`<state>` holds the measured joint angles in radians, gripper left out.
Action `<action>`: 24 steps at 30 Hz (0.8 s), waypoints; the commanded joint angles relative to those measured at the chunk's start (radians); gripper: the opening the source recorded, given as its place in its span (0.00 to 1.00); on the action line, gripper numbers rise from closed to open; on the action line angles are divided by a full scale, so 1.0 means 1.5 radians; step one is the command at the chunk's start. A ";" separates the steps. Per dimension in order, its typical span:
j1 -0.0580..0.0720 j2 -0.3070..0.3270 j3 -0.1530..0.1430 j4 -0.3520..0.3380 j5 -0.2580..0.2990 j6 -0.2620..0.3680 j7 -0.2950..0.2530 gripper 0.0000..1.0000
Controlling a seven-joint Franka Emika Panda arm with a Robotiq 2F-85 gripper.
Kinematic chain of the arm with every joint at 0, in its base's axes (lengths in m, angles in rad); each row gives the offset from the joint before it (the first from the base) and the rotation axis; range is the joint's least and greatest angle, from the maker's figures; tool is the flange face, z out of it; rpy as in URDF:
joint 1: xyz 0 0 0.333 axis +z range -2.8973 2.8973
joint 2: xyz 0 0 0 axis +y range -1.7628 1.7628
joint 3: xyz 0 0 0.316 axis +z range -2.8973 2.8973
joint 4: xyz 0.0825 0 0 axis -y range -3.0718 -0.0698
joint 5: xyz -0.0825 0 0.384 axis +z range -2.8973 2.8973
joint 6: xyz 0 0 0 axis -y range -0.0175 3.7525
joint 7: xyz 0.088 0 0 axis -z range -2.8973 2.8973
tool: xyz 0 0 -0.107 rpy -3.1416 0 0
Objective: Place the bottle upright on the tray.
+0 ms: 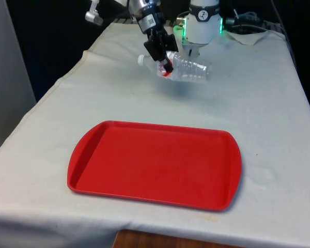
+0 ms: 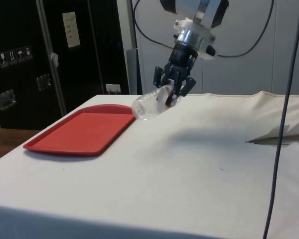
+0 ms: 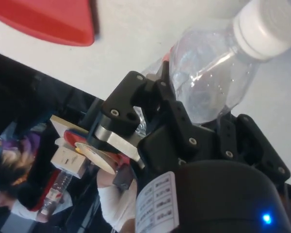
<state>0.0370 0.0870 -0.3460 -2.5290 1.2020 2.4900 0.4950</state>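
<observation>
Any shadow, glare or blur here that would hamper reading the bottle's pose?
Front view: the bottle in the gripper is clear, with a soft shadow on the cloth beneath. Side view: even light, the shadow falling apart from the tray. Wrist view: the white cap is sharp, the background smeared.

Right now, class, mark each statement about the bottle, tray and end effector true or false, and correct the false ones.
1. The end effector grips the bottle. True.
2. The bottle stands upright. False: it lies roughly on its side, lifted above the cloth.
3. The red tray has nothing on it. True.
4. The bottle's cap is blue. False: it is white.
5. The bottle is over the tray. False: it is beyond it.
</observation>
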 commanded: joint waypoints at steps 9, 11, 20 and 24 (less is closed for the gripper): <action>0.003 -0.033 0.006 -0.001 -0.047 0.017 0.049 0.03; 0.003 -0.040 0.007 -0.001 -0.056 0.018 0.057 0.03; 0.002 -0.065 0.011 0.007 -0.100 0.023 0.095 0.03; 0.002 -0.073 0.013 0.011 -0.117 0.024 0.110 0.03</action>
<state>0.0380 -0.0190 -0.3290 -2.5110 1.0480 2.5130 0.6370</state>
